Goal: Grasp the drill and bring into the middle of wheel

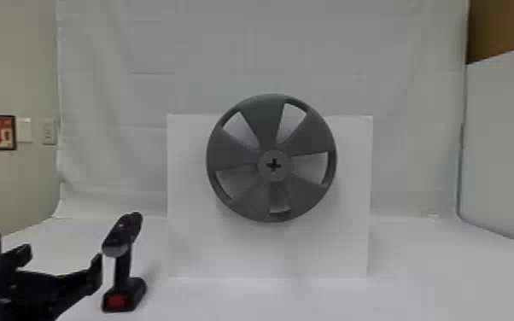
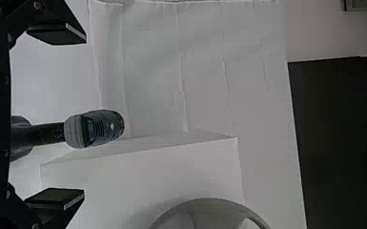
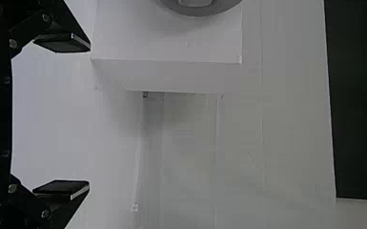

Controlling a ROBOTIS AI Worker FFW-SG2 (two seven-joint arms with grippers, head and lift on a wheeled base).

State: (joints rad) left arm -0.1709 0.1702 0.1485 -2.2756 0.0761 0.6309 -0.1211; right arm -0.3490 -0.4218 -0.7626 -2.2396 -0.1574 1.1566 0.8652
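Drill (image 1: 123, 261), upright, probably rigid and bottom-heavy: take its slim handle (image 2: 47, 134) with your wide-spread left gripper (image 2: 84, 116).

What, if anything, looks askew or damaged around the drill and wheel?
Nothing stands out: the drill stands upright on its base, the wheel looks whole in front of the white box, and I see no spill.

Gap between drill (image 1: 123, 267) and box (image 1: 192, 252)
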